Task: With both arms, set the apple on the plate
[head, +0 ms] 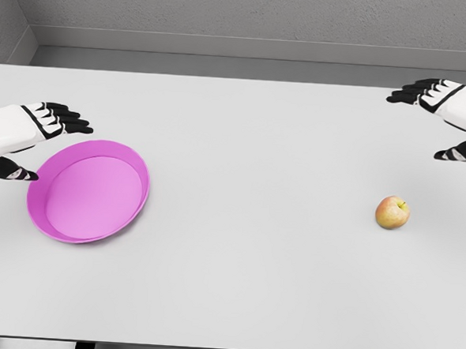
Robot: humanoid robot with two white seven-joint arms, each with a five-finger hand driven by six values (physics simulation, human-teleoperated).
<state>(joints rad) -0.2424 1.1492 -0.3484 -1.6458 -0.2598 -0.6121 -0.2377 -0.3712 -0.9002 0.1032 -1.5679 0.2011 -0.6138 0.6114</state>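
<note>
Head view: looking down over a white table (pixel 234 285) that is filling most of the frame, with a grey wall running along the top edge.

Plate: a pink plate (pixel 89 191) is sitting on the table in the left half of the frame, a little below mid-height; it is appearing tilted, its raised rim showing most along the left and upper sides.

Apple: a small yellow-red apple (pixel 392 213) is resting upright on the table in the right part of the frame, stem pointing up, well apart from the plate and from both hands.

Left hand: the left hand (pixel 31 134) is entering from the left edge at mid-height, its white forearm ending in black fingers (pixel 66 118) that are stretching out flat towards the right, with the thumb hanging lower near the plate's upper-left rim; the hand is lying spread and is gripping nothing. Whether the thumb is touching the rim cannot be told.

Right hand: the right hand (pixel 450 117) is showing at the upper right of the frame, above and to the right of the apple, fingers reaching leftward and the thumb dropping below them; it is likewise spread wide and carrying nothing.
</note>
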